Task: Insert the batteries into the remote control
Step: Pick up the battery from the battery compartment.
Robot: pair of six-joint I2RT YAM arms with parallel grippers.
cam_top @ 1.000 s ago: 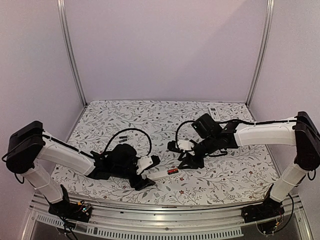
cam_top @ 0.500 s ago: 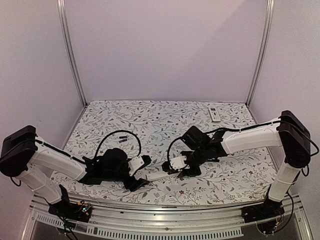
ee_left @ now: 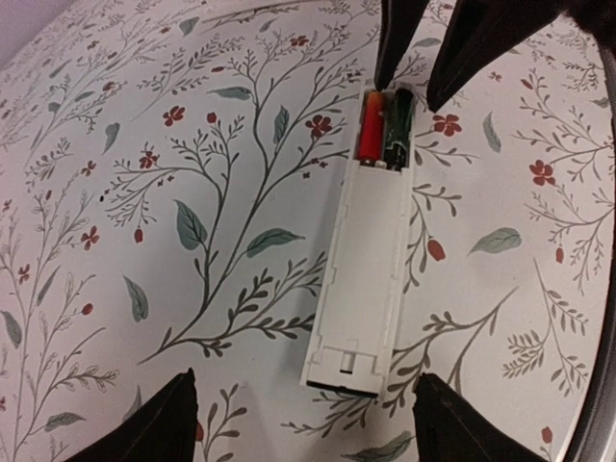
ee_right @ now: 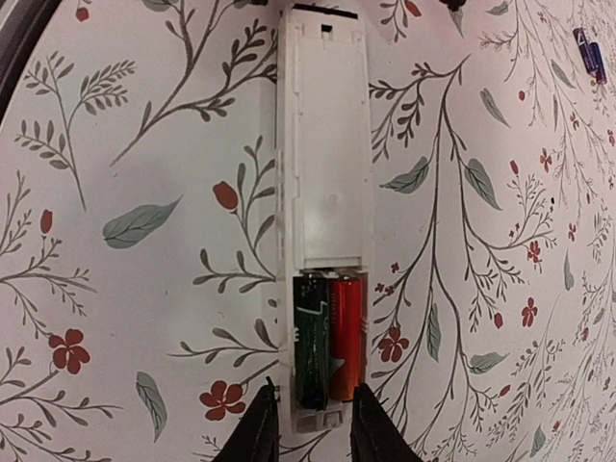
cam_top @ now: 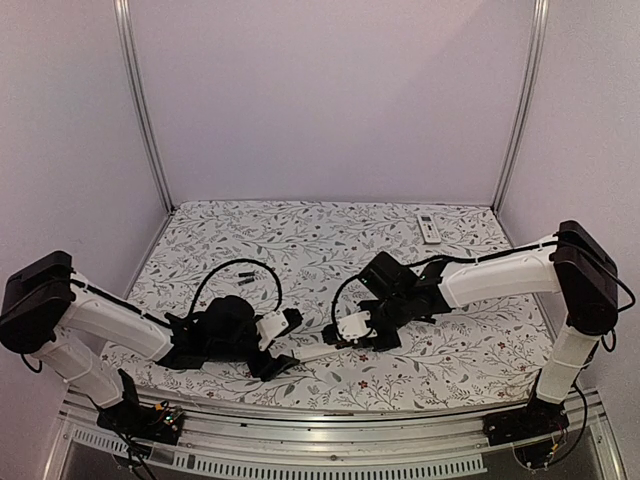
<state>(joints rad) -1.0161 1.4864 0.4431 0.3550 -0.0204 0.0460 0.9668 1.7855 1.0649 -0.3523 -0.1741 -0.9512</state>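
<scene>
My left gripper (ee_left: 306, 385) open wide, remote (ee_left: 371, 260) between its fingers — not touching, my right gripper (ee_right: 315, 404) by the batteries (ee_right: 327, 337), gripping or not I cannot tell.

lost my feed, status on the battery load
Left end effector open over remote. Right end effector narrow at its loaded end, grip unclear. Two batteries in.

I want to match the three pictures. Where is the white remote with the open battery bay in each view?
Top view: the remote lies low in the middle, between the two arms.
Left wrist view: the remote fills the centre, batteries at its top end.
Right wrist view: the remote fills the centre, batteries at its bottom end.
Shared landmark: the right end effector at the battery end.
</scene>
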